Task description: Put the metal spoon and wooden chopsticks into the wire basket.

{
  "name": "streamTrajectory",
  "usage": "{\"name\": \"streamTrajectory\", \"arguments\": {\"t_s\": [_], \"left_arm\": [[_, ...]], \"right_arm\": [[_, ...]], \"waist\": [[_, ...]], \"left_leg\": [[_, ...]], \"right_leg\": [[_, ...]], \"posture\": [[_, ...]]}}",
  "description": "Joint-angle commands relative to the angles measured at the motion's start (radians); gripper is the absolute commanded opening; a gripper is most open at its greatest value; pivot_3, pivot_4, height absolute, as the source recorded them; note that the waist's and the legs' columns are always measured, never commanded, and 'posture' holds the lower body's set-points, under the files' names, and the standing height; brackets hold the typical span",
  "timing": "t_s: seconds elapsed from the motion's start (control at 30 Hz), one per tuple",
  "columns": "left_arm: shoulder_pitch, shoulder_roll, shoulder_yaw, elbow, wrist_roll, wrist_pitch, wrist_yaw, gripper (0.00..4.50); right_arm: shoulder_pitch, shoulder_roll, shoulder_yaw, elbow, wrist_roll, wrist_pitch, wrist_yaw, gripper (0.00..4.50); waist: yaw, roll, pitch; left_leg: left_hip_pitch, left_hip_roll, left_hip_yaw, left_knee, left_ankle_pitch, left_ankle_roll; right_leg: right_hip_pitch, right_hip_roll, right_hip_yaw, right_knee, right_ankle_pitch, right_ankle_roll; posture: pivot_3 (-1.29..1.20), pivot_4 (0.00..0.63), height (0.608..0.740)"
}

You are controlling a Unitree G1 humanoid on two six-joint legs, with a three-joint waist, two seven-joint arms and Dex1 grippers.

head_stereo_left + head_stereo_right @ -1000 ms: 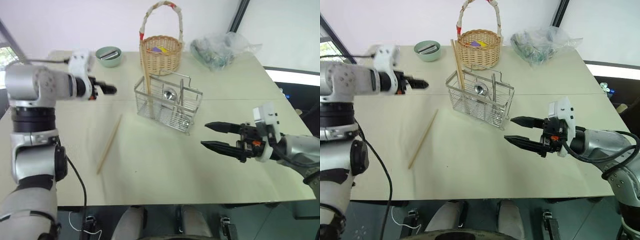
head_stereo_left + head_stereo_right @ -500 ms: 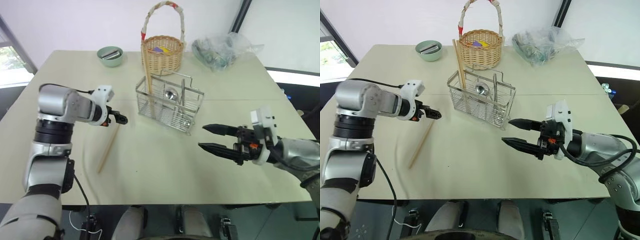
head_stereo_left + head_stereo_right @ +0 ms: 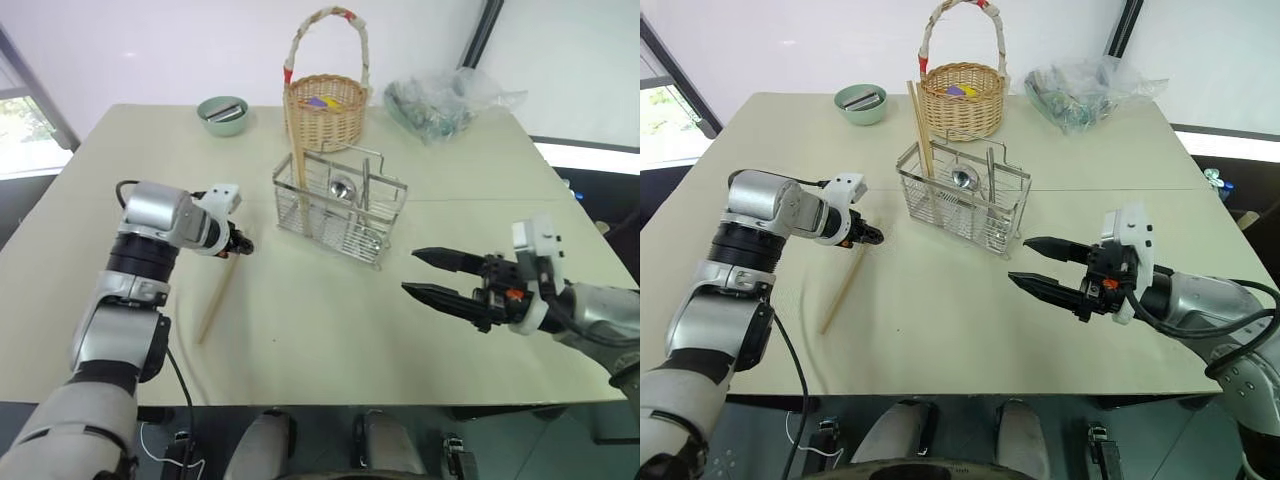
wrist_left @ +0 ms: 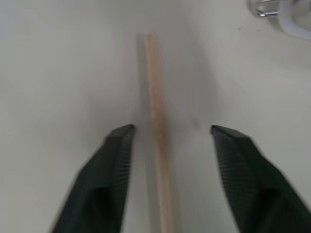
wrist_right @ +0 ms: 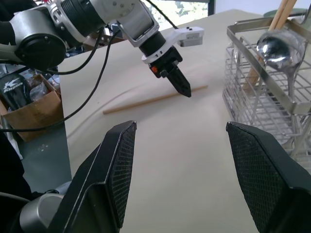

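The metal spoon (image 3: 342,187) and two chopsticks (image 3: 295,150) already stand in the wire basket (image 3: 340,208). The left gripper (image 4: 167,133) straddles the third chopstick (image 3: 219,296) lying on the bench (image 3: 330,330), jaws apart, probably not yet pinching. Next: close, lift. The right gripper (image 3: 432,272) waits, jaws wide.

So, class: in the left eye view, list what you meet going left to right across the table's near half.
left gripper → wooden chopstick lying on the table → wire basket → right gripper.
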Motion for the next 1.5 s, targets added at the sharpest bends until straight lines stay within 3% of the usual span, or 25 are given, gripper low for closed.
{"name": "streamTrajectory", "arguments": {"t_s": [0.03,0.07,0.33,0.63,0.8,0.93,1.1,1.5], "left_arm": [[-0.02,-0.025,0.014,0.02,0.005,0.0,-0.022,0.43],[-0.024,-0.025,0.019,0.023,0.009,0.0,-0.023,0.08],[-0.063,-0.017,0.119,0.05,0.054,-0.057,0.031,0.08],[-0.155,0.071,0.311,0.125,0.1,-0.652,0.078,0.08],[-0.301,0.074,0.544,0.165,-0.054,-0.901,0.06,0.08],[-0.417,0.032,0.641,0.21,-0.152,-0.963,0.064,0.08],[-0.467,-0.051,0.632,0.22,-0.191,-0.963,0.054,0.08],[-0.285,-0.207,0.415,0.066,-0.133,-0.939,-0.062,0.08]], "right_arm": [[-0.009,0.0,-0.027,-0.028,0.022,-0.005,-0.009,3.04],[-0.01,-0.001,-0.025,-0.027,0.022,-0.006,-0.009,3.04],[-0.003,-0.018,-0.02,-0.021,0.007,-0.008,0.024,3.04],[-0.021,-0.064,-0.05,0.015,0.004,-0.001,0.062,3.04],[-0.048,-0.083,-0.05,0.032,0.009,0.009,0.067,3.04],[-0.06,-0.075,-0.036,0.027,0.011,0.014,0.056,3.04],[-0.057,-0.063,-0.03,0.021,0.003,0.012,0.048,3.04],[0.017,-0.035,-0.098,-0.036,0.027,0.011,-0.017,3.04]], "waist": [[0.001,0.0,0.0],[0.002,0.0,0.0],[-0.001,-0.001,0.001],[-0.004,-0.004,0.003],[0.0,-0.006,0.003],[0.0,-0.006,0.002],[0.001,-0.006,0.002],[-0.005,-0.005,0.003]], "left_leg": [[0.0,0.0,0.0,0.0,0.0,0.0],[-0.001,0.0,0.0,0.0,0.0,0.0],[-0.002,-0.001,0.0,-0.002,0.0,0.0],[-0.002,0.001,0.001,-0.002,0.0,-0.001],[-0.005,0.0,0.001,-0.001,0.0,-0.001],[-0.007,-0.001,0.0,0.0,0.0,-0.001],[-0.004,-0.001,0.0,0.0,0.0,0.0],[-0.003,-0.001,0.001,-0.002,0.0,0.0]], "right_leg": [[0.0,0.0,0.0,0.0,0.0,0.0],[0.0,0.0,0.0,0.0,0.0,0.0],[-0.002,0.0,0.0,-0.001,0.0,0.0],[-0.004,0.0,0.0,-0.001,0.0,0.0],[-0.004,0.0,-0.001,-0.002,0.0,0.0],[-0.005,-0.001,-0.002,-0.003,0.0,0.0],[-0.002,-0.001,-0.002,-0.002,0.001,0.001],[-0.003,0.0,-0.001,-0.001,0.001,0.001]], "posture": [[0.0,0.15,0.678],[0.0,0.15,0.678],[0.0,0.15,0.678],[0.0,0.15,0.678],[0.0,0.15,0.678],[0.0,0.15,0.678],[0.0,0.15,0.678],[0.0,0.15,0.678]]}}
